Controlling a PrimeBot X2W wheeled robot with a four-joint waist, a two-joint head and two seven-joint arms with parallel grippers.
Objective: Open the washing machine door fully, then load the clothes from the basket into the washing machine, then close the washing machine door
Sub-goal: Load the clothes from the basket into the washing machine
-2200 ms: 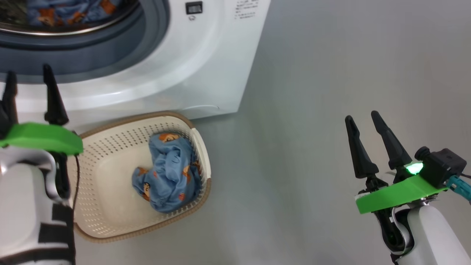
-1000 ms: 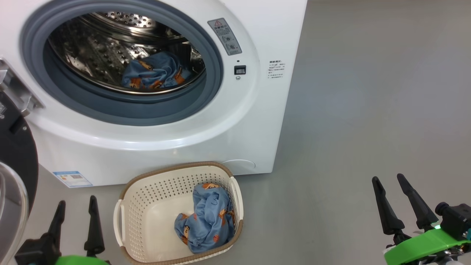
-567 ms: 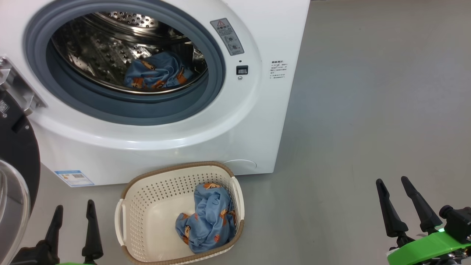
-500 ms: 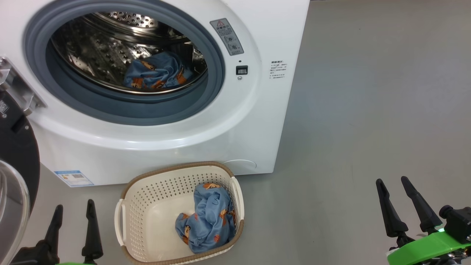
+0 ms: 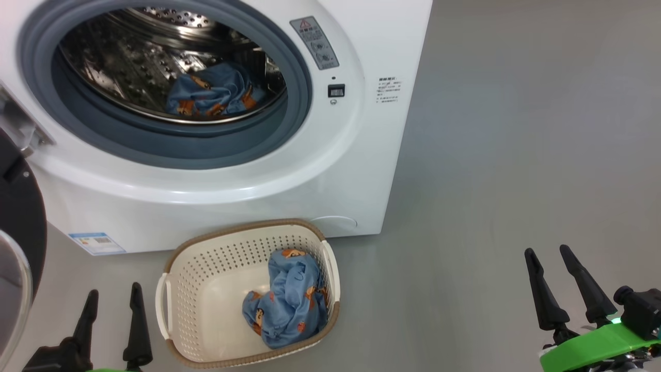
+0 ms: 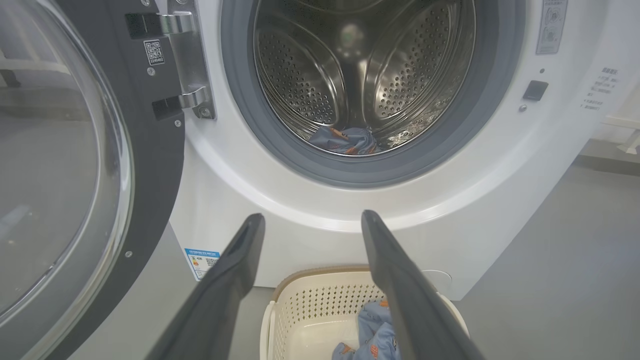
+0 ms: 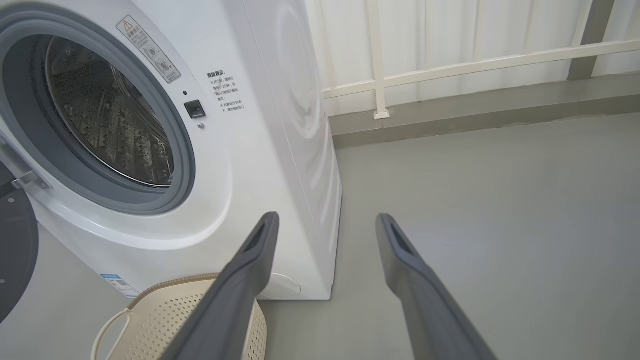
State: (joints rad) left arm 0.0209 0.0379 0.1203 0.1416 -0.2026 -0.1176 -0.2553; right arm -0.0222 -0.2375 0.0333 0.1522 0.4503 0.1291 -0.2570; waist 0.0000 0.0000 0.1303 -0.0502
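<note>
Clothes (image 5: 286,302) lie bunched near-to-far in the right half of the basket (image 5: 206,243) on the floor, just right of and beyond the nearer, empty, spread-fingered left end effector (image 5: 113,293); right end effector (image 5: 546,253), also open-fingered, well apart.

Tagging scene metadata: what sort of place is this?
Probably a laundry or utility area, maybe a test room: a white front-loading washing machine on a grey floor, a basket holding clothes before it, and a white panelled wall with a rail.

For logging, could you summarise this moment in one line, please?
door open; one garment in drum; another garment in basket; left gripper open; right gripper open
</note>
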